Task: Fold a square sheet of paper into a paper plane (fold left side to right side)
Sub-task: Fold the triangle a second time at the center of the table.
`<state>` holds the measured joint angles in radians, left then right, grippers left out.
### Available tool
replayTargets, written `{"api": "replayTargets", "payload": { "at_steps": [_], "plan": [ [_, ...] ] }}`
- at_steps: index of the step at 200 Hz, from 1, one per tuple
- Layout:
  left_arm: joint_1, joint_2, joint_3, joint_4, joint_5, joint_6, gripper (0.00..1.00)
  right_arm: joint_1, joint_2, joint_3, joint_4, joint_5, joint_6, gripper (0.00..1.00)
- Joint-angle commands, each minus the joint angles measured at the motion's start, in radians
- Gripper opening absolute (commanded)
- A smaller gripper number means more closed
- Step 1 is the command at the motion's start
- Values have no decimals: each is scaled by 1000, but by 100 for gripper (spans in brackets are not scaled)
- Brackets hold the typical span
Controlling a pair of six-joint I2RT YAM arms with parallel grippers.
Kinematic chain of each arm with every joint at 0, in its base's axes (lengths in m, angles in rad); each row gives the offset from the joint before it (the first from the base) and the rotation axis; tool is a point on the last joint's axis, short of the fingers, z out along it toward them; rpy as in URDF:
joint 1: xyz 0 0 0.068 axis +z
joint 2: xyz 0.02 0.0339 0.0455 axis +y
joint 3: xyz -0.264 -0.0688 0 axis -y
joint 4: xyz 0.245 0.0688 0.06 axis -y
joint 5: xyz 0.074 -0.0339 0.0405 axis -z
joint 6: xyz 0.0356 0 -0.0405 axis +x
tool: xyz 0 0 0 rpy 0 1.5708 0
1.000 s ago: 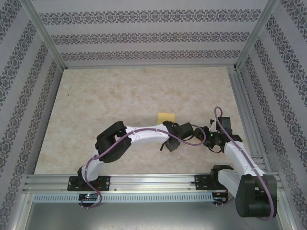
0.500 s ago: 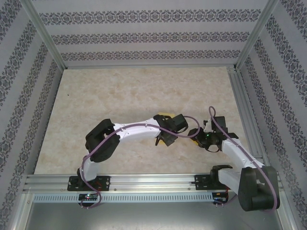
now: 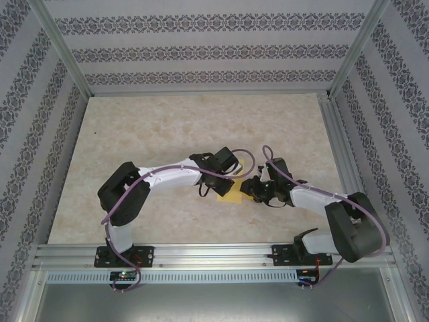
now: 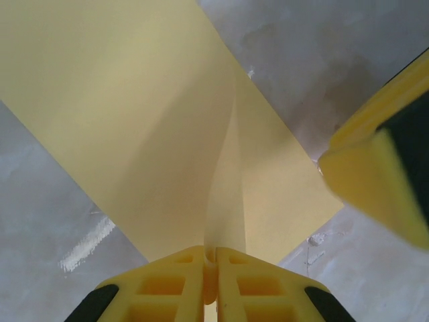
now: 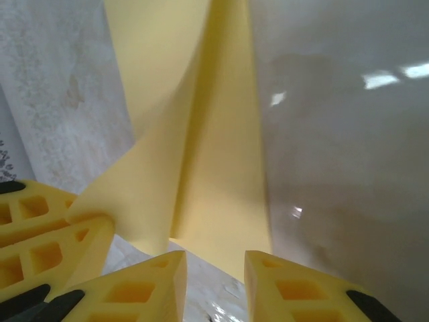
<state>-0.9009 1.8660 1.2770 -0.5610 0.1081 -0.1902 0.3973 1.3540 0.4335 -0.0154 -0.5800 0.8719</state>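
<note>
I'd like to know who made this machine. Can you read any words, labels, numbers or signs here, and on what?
None can be read.
Thin yellow-orange sheet of paper: blank.
White robot arms: no legible label.
Grey-purple striped wallpaper: ornament, not letters.
Left arm's black base: tiny coloured marks, too small to read.

The left arm swings its elbow out toward the left of the desk (image 3: 134, 134), and the left end effector (image 3: 216, 188) (image 4: 210, 253) closes, its jaws now pinched on a raised fold of the square sheet of paper (image 3: 232, 195) (image 4: 134, 100) (image 5: 214, 168). The sheet, earlier beyond the left wrist, now lies nearer the bases. The right arm stretches left, bringing the right end effector (image 3: 249, 190) (image 5: 214, 268) to the sheet's right edge, its jaws apart at a corner.
</note>
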Motion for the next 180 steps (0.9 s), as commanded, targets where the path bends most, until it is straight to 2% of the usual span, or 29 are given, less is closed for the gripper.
{"api": "replayTargets", "payload": {
  "at_steps": [1, 119, 133, 152, 180],
  "plan": [
    [26, -30, -15, 92, 81, -23, 14, 38, 27, 35, 129, 21, 56, 31],
    [51, -23, -32, 102, 91, -23, 16, 72, 127, 45, 205, 80, 119, 34],
    [55, -29, -37, 105, 93, -23, 19, 72, 143, 41, 219, 83, 123, 34],
    [60, -34, -39, 108, 105, -27, 31, 73, 165, 35, 233, 84, 128, 34],
    [67, -61, -48, 124, 135, -35, 40, 73, 181, 31, 238, 85, 127, 34]
  ]
}}
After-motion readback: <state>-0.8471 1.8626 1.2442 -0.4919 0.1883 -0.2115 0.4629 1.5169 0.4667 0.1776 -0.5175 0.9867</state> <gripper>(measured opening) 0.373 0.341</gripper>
